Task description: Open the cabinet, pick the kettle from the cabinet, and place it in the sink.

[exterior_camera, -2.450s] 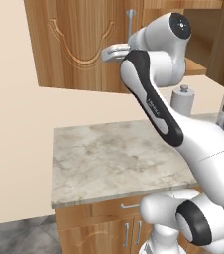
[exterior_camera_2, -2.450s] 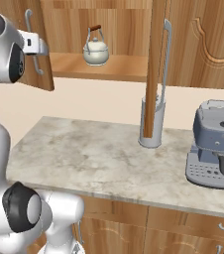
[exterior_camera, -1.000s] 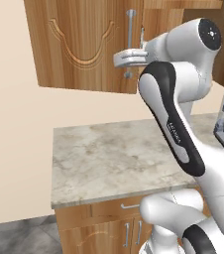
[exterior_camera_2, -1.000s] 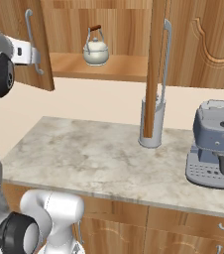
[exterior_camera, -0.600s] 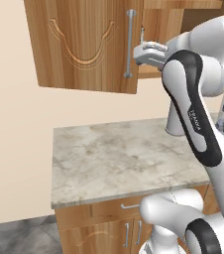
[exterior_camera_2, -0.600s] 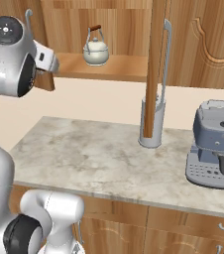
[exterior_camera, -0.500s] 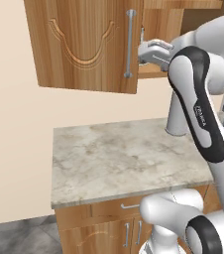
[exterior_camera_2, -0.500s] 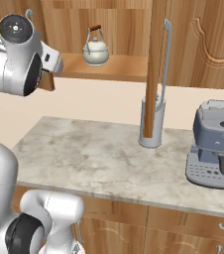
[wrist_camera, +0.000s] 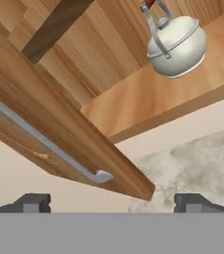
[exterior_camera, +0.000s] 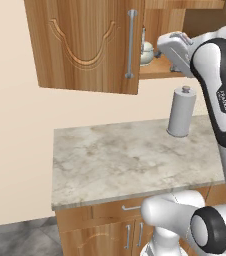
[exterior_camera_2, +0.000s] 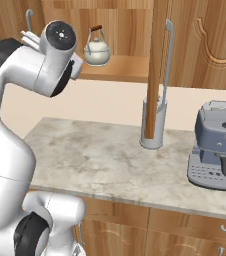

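Observation:
The cabinet's left door (exterior_camera: pixel 87 45) stands swung open, its silver bar handle (exterior_camera: pixel 130 44) facing me. On the shelf inside sits the cream-white kettle (exterior_camera_2: pixel 97 52), upright; it peeks out behind the door's edge (exterior_camera: pixel 146 49) in the left base view. My gripper (exterior_camera: pixel 166 49) hovers in front of the open cabinet, just right of that door and apart from the kettle. In the hand view the kettle (wrist_camera: pixel 177 44) lies far up and to the right, and the gripper (wrist_camera: pixel 113 203) is open and holds nothing. The sink is out of view.
A grey canister (exterior_camera: pixel 181 112) stands on the marble counter (exterior_camera: pixel 120 160) below the cabinet. The right door (exterior_camera_2: pixel 157 65) hangs open edge-on, in front of the canister (exterior_camera_2: pixel 152 127). A grey coffee machine (exterior_camera_2: pixel 217 150) sits further right. Base cabinets (exterior_camera: pixel 110 235) run under the counter.
The arm has swung right, away from the left door's handle, to the cabinet's opening. The left door stays open. The kettle has not moved.

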{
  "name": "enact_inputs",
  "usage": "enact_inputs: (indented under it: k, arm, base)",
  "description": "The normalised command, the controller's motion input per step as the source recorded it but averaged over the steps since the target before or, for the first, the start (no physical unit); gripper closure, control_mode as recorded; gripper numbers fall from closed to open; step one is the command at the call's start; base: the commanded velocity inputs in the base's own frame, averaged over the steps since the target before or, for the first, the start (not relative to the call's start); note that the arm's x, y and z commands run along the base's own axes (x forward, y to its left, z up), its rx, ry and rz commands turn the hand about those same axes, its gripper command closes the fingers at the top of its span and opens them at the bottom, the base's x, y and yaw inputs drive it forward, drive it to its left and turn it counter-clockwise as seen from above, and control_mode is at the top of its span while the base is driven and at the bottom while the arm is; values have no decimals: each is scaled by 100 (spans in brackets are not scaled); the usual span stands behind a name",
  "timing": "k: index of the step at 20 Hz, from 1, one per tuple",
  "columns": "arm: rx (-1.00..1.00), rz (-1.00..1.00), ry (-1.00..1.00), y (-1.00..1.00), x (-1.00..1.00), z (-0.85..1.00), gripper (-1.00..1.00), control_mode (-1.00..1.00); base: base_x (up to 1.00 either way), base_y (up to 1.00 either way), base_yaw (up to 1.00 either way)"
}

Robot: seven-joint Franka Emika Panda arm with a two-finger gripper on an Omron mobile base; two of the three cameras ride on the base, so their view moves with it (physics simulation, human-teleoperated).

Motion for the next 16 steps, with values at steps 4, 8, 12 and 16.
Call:
enact_inputs:
  k: [4, 8, 12, 16]
  arm:
    - [22, -9, 0, -3, 43, -24, -100, -100]
    - [22, -1, 1, -14, 41, -15, -100, -100]
    - [23, 0, 4, -12, 35, -9, -100, -100]
    - [25, 0, 8, -5, 29, -1, -100, -100]
  base:
    - [0, 0, 0]
    - [0, 0, 0]
    - [0, 0, 0]
    - [0, 0, 0]
